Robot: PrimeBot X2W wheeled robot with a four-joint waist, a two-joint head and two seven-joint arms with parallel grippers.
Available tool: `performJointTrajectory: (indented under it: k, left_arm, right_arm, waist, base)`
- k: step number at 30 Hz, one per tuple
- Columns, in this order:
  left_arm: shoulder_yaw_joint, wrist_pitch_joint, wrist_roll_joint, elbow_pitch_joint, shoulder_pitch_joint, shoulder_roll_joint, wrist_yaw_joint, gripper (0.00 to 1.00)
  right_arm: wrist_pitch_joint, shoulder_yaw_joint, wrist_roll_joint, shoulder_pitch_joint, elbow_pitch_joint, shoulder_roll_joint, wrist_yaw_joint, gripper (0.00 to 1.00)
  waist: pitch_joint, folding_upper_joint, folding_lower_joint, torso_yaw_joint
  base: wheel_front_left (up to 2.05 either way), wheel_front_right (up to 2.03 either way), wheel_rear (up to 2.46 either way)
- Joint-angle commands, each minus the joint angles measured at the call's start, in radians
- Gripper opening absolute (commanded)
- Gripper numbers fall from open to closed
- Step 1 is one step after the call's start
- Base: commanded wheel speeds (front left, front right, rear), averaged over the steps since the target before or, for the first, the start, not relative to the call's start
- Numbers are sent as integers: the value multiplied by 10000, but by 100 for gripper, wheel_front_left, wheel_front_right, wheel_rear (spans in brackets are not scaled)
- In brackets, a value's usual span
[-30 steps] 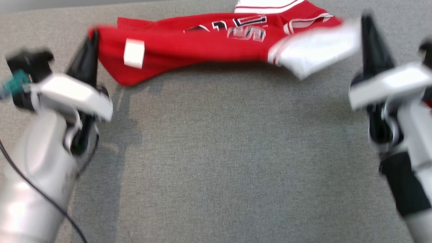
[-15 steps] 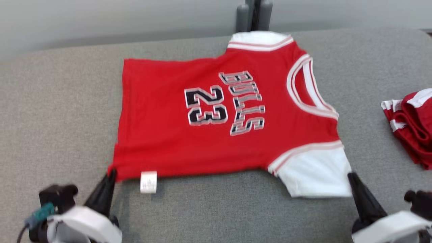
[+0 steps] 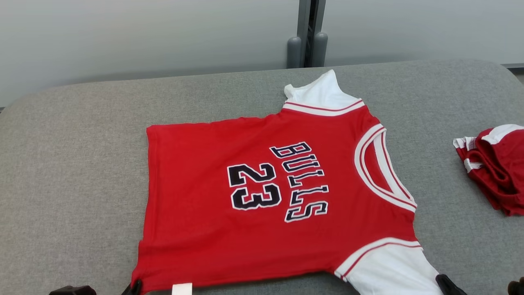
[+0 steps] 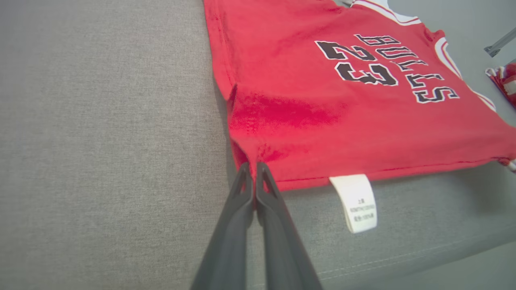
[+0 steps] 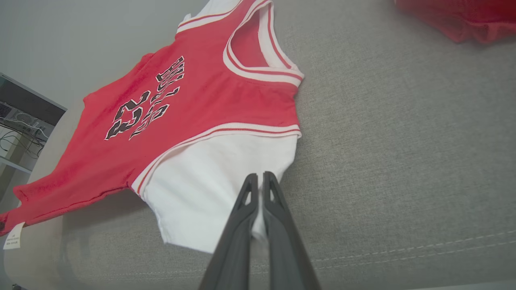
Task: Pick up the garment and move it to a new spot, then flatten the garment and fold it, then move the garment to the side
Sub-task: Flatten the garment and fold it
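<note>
Red jersey spread flat print-up mid grey padded table, hem corner at near edge pinched by left gripper, white sleeve clamped by right gripper, second red garment bunched at right edge

Grey fabric surface; pale wall, perhaps glass.

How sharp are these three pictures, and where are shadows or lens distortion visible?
Head view: sharp, evenly lit, lettering on the jersey crisp. Left wrist view: sharp, label print too small to read. Right wrist view: slightly hazy, soft shadow beside the white sleeve, cushion seam looks bowed by the wide lens.
</note>
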State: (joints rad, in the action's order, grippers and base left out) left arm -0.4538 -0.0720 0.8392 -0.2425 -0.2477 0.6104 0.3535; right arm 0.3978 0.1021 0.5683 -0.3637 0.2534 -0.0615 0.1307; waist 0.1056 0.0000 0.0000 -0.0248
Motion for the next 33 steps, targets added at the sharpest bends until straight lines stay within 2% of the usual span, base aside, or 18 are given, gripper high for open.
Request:
performJointTrajectory:
  k: [1, 6, 11, 17, 25, 33]
  left_arm:
    - [128, -36, 38, -142, -99, 127, 114, 0]
    - [318, -234, 104, -659, -237, 450, 278, 0]
    - [425, -652, 310, -768, 275, 730, -9, 0]
    - [538, -1117, 466, -570, 1242, 976, -451, 0]
    - [528, -1405, 609, 136, 2740, 775, -1004, 0]
    - [234, -1345, 685, 1130, 3528, 282, -1539, 0]
  right_arm:
    - [169, 112, -43, -96, 172, 1, 0, 0]
    - [737, 377, -141, -112, 719, 87, 0, 0]
    - [1050, 413, -230, 778, 832, 84, 0, 0]
    - [1381, 84, -694, 2911, 403, 25, 0, 0]
    - [1479, -452, -931, 5846, -1262, -391, 0, 0]
    - [1086, -920, -1005, 7341, -3339, -724, 0, 0]
  waist:
    - [6, 0, 0, 23]
    - [94, 0, 0, 91]
    - [440, 0, 0, 93]
    - [1258, 0, 0, -12]
    - [2277, 0, 0, 89]
    - [2836, 0, 0, 283]
  base:
    - [0, 0, 0]
    - [0, 0, 0]
    - [0, 0, 0]
    - [0, 0, 0]
    - [0, 0, 0]
    - [0, 0, 0]
